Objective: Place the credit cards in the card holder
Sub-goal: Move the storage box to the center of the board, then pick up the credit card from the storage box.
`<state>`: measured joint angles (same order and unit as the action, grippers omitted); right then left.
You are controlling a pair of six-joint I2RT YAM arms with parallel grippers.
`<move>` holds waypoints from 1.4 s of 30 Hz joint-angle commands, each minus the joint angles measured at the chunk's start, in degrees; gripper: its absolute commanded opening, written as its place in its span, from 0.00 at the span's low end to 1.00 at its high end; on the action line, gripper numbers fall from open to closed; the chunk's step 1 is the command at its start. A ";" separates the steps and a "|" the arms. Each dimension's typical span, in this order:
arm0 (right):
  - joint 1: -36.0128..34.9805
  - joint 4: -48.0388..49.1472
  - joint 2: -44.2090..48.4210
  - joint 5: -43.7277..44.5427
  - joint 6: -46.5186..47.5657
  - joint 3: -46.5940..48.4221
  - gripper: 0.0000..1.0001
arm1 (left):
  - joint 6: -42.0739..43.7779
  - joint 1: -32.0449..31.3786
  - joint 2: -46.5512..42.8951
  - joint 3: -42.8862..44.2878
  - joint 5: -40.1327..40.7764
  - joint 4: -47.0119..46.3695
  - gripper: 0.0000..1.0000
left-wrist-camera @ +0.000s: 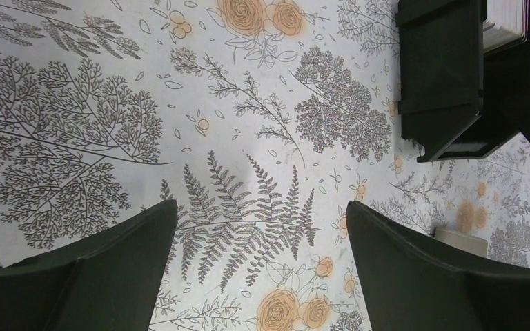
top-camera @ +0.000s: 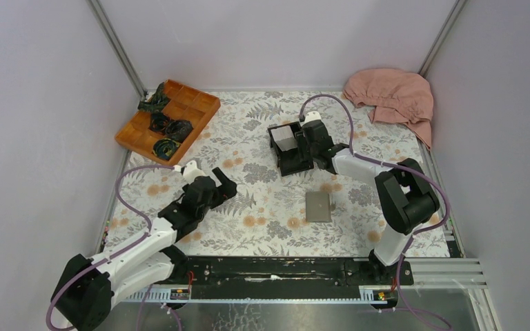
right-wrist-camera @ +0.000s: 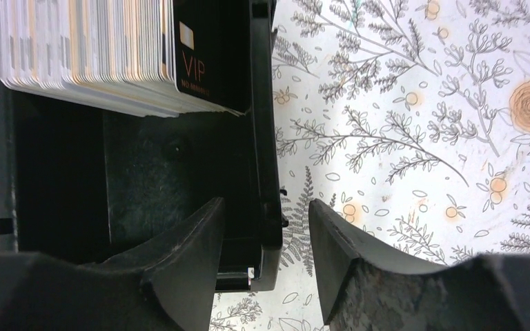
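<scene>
Because the cards (right-wrist-camera: 90,55) stand stacked in the far black box (right-wrist-camera: 145,186), our right gripper (right-wrist-camera: 266,210) straddles its wall, jaws apart, gripping nothing; the closed grey wallet (top-camera: 318,205) lies nearer us, and our left gripper (left-wrist-camera: 261,210) hovers spread, empty.

Walls (top-camera: 34,103): plain pale lilac panels on the left, back and right.
Corner posts (top-camera: 117,48): slim metal bars, upper left and upper right.
Table cover (top-camera: 262,221): white cloth printed with grey ferns and orange roses.
Front rail (top-camera: 276,270): black, along the bottom.
Light: even, with soft shadows.
</scene>
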<state>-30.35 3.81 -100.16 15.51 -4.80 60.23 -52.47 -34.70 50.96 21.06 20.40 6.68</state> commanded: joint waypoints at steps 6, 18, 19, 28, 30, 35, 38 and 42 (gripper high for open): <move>0.17 -3.26 6.72 -0.51 0.67 7.88 0.57 | 0.58 -2.17 3.19 0.12 0.76 -6.01 1.00; 0.15 -1.09 2.13 -12.75 -2.77 16.23 0.47 | 4.85 -5.40 1.69 -4.35 -1.62 -19.37 1.00; 0.15 -2.72 1.09 -13.11 -2.82 17.45 0.47 | 5.50 -5.69 1.98 -4.18 -1.77 -19.69 1.00; 0.25 -6.04 -5.04 -10.10 -2.53 20.59 0.60 | 10.20 -10.87 8.42 -1.14 -0.64 -22.02 1.00; 0.58 -5.73 -5.25 -10.26 -2.37 20.52 0.65 | 10.83 -11.90 9.92 -0.54 -0.63 -22.76 1.00; 1.91 -6.10 -6.68 -12.65 -2.94 21.70 0.66 | 11.57 -13.69 12.91 0.79 -0.56 -23.84 1.00; 2.90 -5.95 -7.99 -15.05 -3.68 22.23 0.66 | 11.98 -14.69 14.37 1.46 -0.56 -24.44 1.00; 4.37 -5.83 -9.85 -18.99 -5.17 23.04 0.65 | 12.38 -16.10 16.30 2.72 -0.08 -24.61 1.00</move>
<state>-27.44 -2.92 -108.64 1.45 -8.05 80.23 -42.00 -49.41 65.80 21.30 18.87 -14.06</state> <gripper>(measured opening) 0.657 0.997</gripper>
